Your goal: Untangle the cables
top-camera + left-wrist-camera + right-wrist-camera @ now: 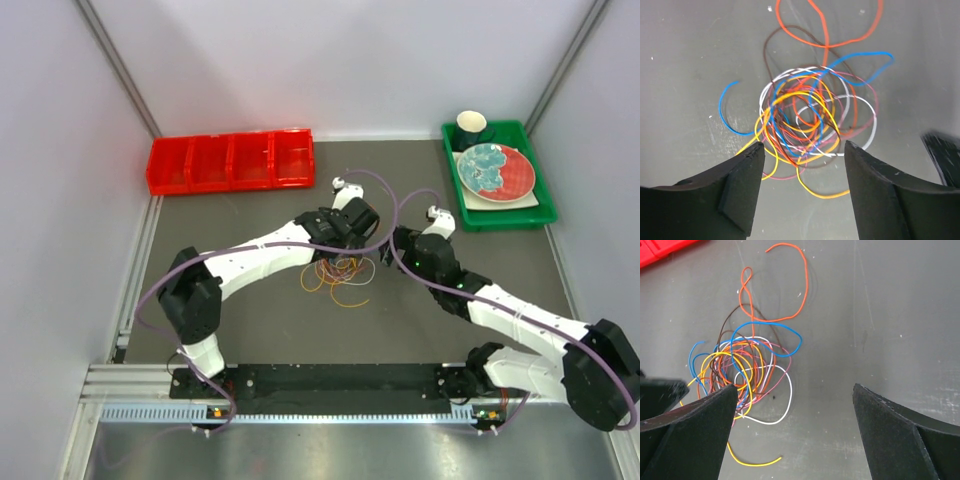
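Poised over the cables [807,112] with the left gripper [805,146] part-open, gripping nothing — probably to pinch one strand. Set just beside with the right gripper [795,387] wide, empty.

Red bin [231,162] back left; green tray [500,217] back right holds plate [495,170], cup [471,125].

Bright even light; cables [805,115] slightly blurred

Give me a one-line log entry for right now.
cables: tangled in one heap | left gripper: open, over heap's edge | right gripper: open, beside heap, nothing held
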You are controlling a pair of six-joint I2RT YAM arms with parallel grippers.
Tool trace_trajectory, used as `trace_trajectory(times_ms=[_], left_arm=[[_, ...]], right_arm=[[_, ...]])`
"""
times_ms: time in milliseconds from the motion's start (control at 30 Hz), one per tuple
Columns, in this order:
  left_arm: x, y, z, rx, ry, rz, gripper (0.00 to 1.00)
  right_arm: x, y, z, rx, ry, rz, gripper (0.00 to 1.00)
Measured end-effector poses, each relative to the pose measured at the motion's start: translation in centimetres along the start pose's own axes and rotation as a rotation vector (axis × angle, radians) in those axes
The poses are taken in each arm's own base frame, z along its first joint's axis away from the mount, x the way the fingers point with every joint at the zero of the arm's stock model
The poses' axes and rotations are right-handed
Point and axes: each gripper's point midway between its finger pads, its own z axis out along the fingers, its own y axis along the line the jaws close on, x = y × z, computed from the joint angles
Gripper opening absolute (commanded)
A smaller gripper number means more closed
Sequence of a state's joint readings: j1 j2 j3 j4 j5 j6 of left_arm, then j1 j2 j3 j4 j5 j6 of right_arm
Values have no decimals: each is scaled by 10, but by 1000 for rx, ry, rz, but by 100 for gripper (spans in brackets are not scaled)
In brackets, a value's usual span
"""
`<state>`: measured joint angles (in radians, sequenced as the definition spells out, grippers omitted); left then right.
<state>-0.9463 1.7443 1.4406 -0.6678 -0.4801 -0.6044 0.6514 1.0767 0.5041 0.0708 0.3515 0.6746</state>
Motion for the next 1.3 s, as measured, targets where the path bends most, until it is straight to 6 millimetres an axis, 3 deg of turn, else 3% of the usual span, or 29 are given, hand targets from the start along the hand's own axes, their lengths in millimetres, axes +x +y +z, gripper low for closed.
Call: trace_trajectory(times_ms=[133,367,600,1100,1300], left_arm=[[4,12,19,-36,17,-34,59],[25,18,48,-90,75,-36,54],[39,22,63,-122,111,-29,50],[12,55,74,-141,97,-83,47],[11,47,75,-105,95,-85,41]], right_arm=[[4,3,2,-15,16,-1,96],[6,12,1,-65,31,-14,96],[5,17,1,-95,32,-27,97],[11,13,6,-71,49,-33,96],[14,13,11,-54,72,-42,95]])
